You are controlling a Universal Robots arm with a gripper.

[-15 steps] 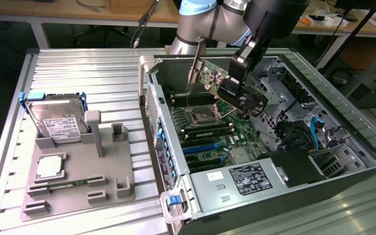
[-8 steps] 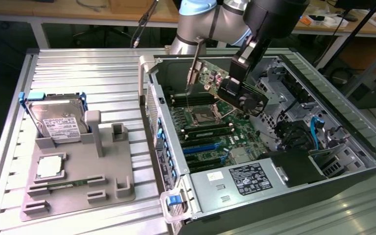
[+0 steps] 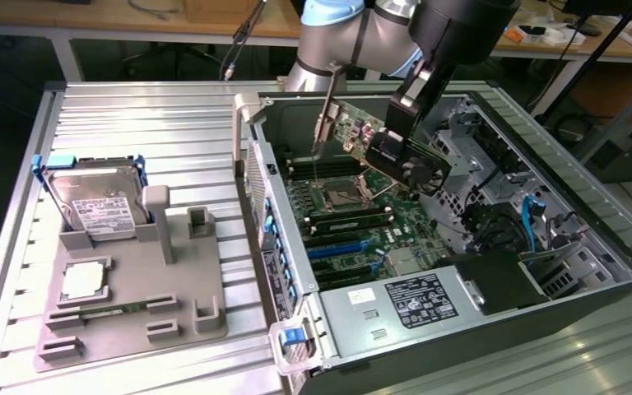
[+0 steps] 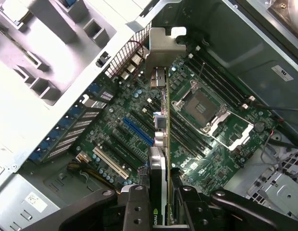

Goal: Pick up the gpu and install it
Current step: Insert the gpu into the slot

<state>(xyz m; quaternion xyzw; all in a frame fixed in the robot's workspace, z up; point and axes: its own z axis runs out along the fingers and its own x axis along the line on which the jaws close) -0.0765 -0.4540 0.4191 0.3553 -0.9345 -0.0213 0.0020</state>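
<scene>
Our gripper pinches the gpu above the motherboard; we should hold it upright and line its edge squarely over the blue PCIe slot.

Item counts: one open dark metal computer case; one green motherboard; one gpu, a flat black card with a silver metal bracket; one black end effector; one silver hard drive with white label; one square silver processor chip; one slim green RAM stick; one grey plastic fixture tray.
</scene>
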